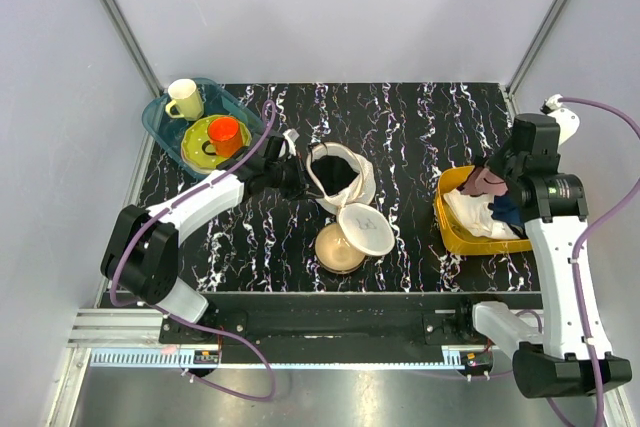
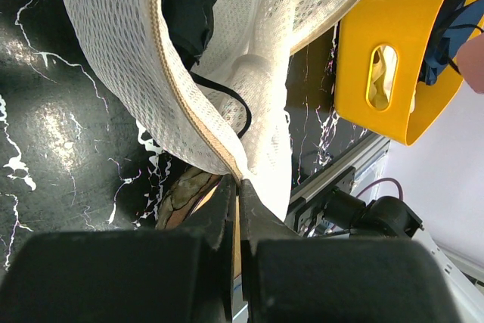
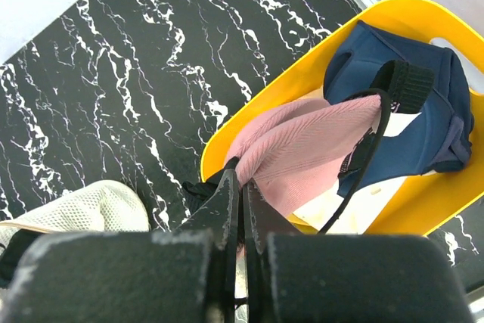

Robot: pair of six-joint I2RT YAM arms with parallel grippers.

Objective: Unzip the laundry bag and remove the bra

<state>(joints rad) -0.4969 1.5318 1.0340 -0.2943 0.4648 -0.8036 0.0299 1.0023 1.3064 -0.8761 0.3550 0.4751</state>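
Saw laundry bag (image 1: pixel 340 179) mid-table, mouth gaping, dark inside. Found its round lid (image 1: pixel 366 229) flopped toward the near edge, lying over bronze bowl (image 1: pixel 335 252). Judged unzip step done.

Found L gripper (image 2: pixel 236 187) clenched on the bag's zip-tape rim, jaws pinched flat w/ mesh edge between. Judged that as an anchor hold.

Found R gripper (image 3: pixel 240 181) clenched on bra (image 3: pixel 302 149), nipping pink ribbed fabric at one end. Saw rest of garment trailing over yellow bin (image 3: pixel 249 104) at table's right side, above blue cloth (image 3: pixel 408 119); white cloth (image 1: pixel 475 215) lower in same bin. Couldn't tell whether bra touched the cloths or hung free. So: bra out of bag, well apart from it, over bin.

Handling, as judged:
- Bra: v. light, soft, floppy; padded cups prob. springy, would hold shape but fold under a pinch. Ribbed surface looked grippy, not slick.
- Best hold: fabric edge or band, as here; avoided cup centre, since padding would squash and slip out.
- Noted dark strap (image 3: pixel 404 81) looping beside the pink; couldn't tell whose. Snag risk w/ bin rim or blue cloth on release.
- Bag: light mesh, no stiffness, would collapse or skid on glossy table unless pinned at the firmer zip rim.
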